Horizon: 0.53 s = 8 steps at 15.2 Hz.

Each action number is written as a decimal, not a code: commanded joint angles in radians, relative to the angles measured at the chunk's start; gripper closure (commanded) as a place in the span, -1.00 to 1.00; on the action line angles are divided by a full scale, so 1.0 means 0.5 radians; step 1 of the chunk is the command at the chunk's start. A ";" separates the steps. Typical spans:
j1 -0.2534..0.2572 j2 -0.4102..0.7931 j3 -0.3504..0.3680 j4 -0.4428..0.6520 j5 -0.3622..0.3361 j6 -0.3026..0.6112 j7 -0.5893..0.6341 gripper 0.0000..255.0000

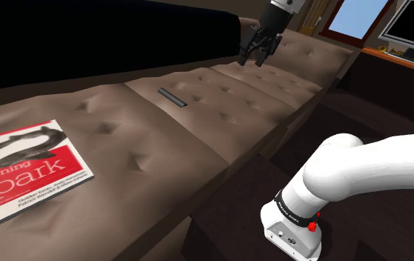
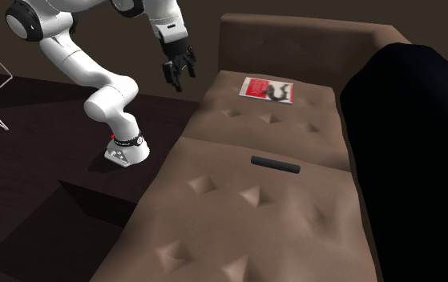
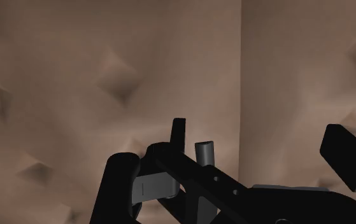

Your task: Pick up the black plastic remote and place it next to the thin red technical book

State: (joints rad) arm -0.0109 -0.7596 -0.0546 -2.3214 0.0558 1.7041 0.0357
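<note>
A slim black remote lies flat on the brown tufted sofa seat, near the seam between two cushions. The thin red and white book lies flat on the seat at the shoulder view's lower left. My black gripper hangs in the air above the seat, up and to the right of the remote in the shoulder view, far from the book. Its fingers stand apart with nothing between them. Under the gripper, the wrist view has cushion, a cushion seam and, beside the seam, the remote partly hidden behind the gripper.
A large black shape covers the sofa's backrest side. My white arm and its base stand on the dark floor in front of the sofa. A window and a screen are at the back right.
</note>
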 commanded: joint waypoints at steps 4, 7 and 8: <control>0.013 0.216 -0.007 0.037 0.005 0.141 -0.021 -1.00; 0.027 0.440 -0.014 0.097 0.013 0.268 -0.042 -1.00; 0.031 0.517 -0.016 0.122 0.016 0.306 -0.050 -1.00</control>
State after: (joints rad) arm 0.0022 -0.5371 -0.0623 -2.2673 0.0619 1.8343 0.0136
